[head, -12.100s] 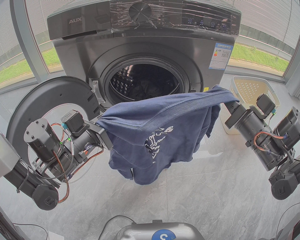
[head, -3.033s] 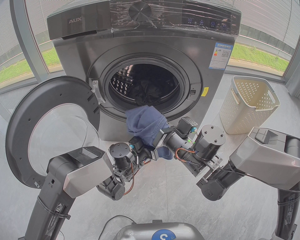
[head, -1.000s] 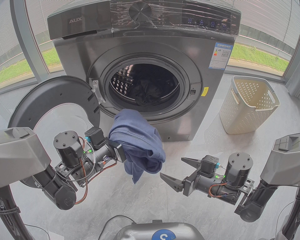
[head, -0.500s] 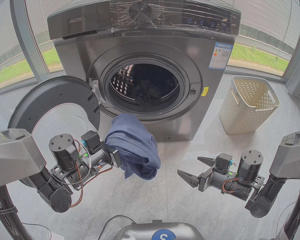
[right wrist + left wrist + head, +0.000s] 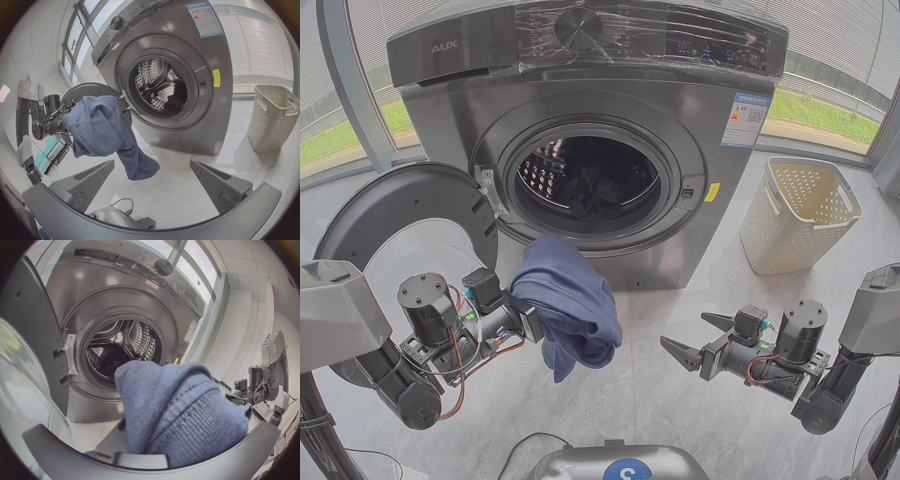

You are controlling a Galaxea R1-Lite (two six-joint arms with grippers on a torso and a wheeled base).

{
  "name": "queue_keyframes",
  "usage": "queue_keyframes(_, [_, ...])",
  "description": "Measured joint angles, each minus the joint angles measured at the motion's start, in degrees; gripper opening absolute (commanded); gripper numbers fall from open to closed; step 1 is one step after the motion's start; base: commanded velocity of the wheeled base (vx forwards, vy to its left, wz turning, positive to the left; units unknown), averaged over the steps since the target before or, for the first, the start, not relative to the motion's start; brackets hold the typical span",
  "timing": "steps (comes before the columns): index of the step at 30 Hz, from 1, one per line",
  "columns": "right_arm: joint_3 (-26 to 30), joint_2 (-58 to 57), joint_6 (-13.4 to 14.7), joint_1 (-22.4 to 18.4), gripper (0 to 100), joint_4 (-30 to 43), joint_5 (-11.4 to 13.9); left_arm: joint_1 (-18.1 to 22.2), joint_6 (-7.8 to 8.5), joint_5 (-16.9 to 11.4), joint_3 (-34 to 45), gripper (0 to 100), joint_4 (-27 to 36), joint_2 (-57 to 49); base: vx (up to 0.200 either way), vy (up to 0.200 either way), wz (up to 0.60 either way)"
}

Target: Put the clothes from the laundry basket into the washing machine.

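Grey floor (image 5: 650, 406), washing machine (image 5: 587, 87) open: left gripper (image 5: 539, 317) pinched blue shirt (image 5: 575, 300) for loading (right gripper (image 5: 682, 329) spread, empty).

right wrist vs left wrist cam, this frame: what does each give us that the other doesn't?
Right wrist: laundry basket on the floor beside the washing machine, dark clothes in the drum, the right gripper open, the blue garment hanging from the left gripper. Left wrist: the right gripper from afar. Both: the machine, its open door, the drum, the garment.
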Motion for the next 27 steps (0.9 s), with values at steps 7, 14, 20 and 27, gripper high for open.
queue_keyframes(7, [0.16, 0.16, 0.02, 0.22, 100, 0.0, -0.05, -0.49, 0.1, 0.02, 0.15, 0, 0.02, 0.28, 0.2, 0.0, 0.0])
queue_keyframes(14, [0.99, 0.24, 0.02, 0.41, 100, 0.0, -0.1, -0.74, 0.11, 0.02, 0.12, 0, 0.05, 0.59, 0.2, 0.0, 0.0])
queue_keyframes(20, [2.45, 0.22, -0.22, 0.85, 100, -0.02, 0.06, -0.72, 0.05, 0.05, 0.12, 0, 0.02, 0.69, 0.1, 0.0, 0.0])
queue_keyframes(27, [4.92, 0.2, -0.38, 2.35, 100, 0.0, 0.28, -1.95, 0.07, 0.07, 0.48, 0, 0.02, 1.21, 0.0, 0.0, 0.0])
